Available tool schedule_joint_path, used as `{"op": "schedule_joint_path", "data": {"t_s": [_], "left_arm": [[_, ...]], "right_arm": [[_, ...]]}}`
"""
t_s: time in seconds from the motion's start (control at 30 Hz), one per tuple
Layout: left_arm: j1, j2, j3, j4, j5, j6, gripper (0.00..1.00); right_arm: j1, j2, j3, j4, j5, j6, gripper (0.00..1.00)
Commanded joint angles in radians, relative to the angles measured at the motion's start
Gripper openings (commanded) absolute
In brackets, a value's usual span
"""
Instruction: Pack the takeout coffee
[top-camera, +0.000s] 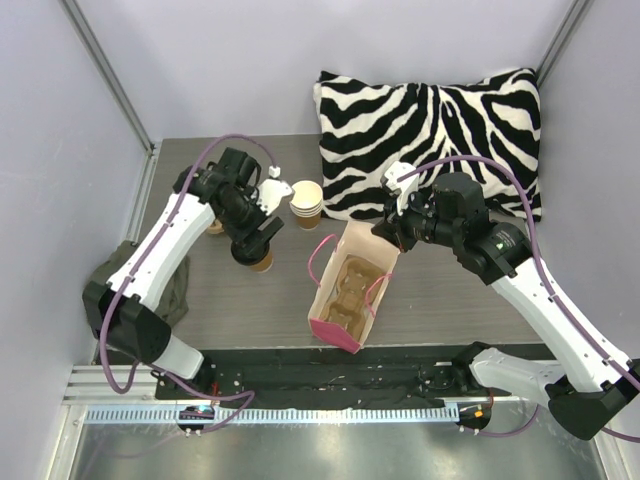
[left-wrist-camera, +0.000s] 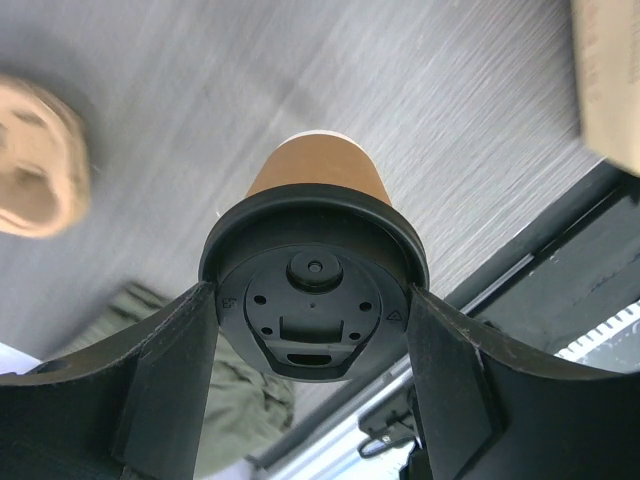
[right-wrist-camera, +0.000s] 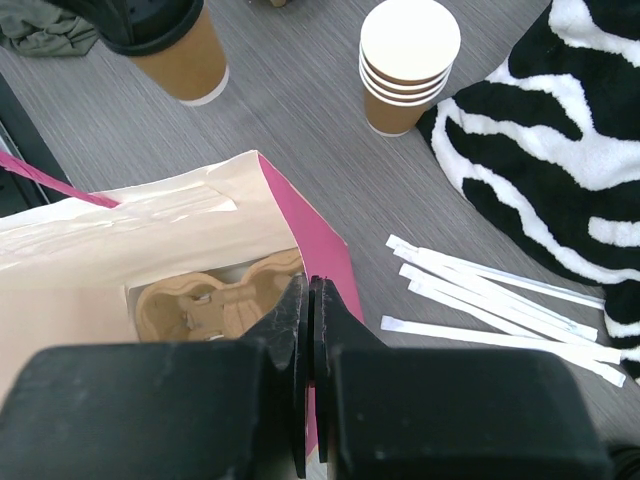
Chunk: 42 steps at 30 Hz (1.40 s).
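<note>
The kraft-brown paper cup (left-wrist-camera: 315, 165), capped by a round black plastic lid (left-wrist-camera: 300, 215), sits directly below the left gripper (left-wrist-camera: 312, 300), whose fingers clamp the lid's rim. It is probably light and thin-walled, so it would dent lower down. The stiff rim seems the safer hold, though the lid might pop off. To that gripper's right, the right gripper (right-wrist-camera: 308, 330) pinches the rim of the cream-and-pink paper bag (right-wrist-camera: 150, 240), which has a tan moulded-pulp carrier (right-wrist-camera: 200, 300) inside.

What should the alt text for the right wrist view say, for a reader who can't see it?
The right gripper is shut on the rim of an open paper bag with a pulp cup carrier inside. Beyond it, over the grey table, are a lidded kraft-brown cup, a stack of paper cups, and wrapped straws beside a zebra pillow.
</note>
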Motion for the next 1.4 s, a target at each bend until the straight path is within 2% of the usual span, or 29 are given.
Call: {"op": "schedule_joint_path", "data": {"t_s": [0.0, 0.13, 0.33, 0.67, 0.8, 1.0, 1.13, 1.23, 1.37], "left_arm": [[0.002, 0.017, -0.090, 0.095, -0.095, -0.036, 0.50], [0.002, 0.057, -0.167, 0.181, -0.152, -0.064, 0.50], [0.004, 0.131, -0.251, 0.269, -0.163, -0.117, 0.52], [0.004, 0.185, -0.388, 0.347, -0.157, -0.154, 0.72], [0.002, 0.180, -0.400, 0.349, -0.154, -0.154, 0.71], [0.004, 0.142, -0.334, 0.281, -0.137, -0.150, 0.59], [0.004, 0.087, -0.215, 0.183, -0.061, -0.151, 0.54], [0.002, 0.033, -0.115, 0.106, -0.013, -0.144, 0.54], [0.004, -0.007, 0.033, -0.011, 0.120, -0.106, 0.54]], "right_arm": [[-0.004, -0.005, 0.040, 0.044, 0.001, 0.003, 0.01], [-0.004, -0.002, 0.042, 0.044, 0.001, 0.003, 0.01], [-0.004, 0.001, 0.040, 0.044, 0.001, 0.003, 0.01], [-0.005, -0.003, 0.042, 0.037, 0.007, -0.005, 0.01], [-0.004, -0.003, 0.042, 0.036, 0.006, -0.007, 0.01], [-0.005, -0.006, 0.047, 0.036, 0.018, -0.003, 0.01], [-0.005, -0.002, 0.051, 0.031, 0.024, 0.000, 0.01], [-0.004, 0.000, 0.056, 0.028, 0.030, 0.009, 0.06], [-0.004, 0.001, 0.059, 0.031, 0.030, 0.012, 0.22]]}}
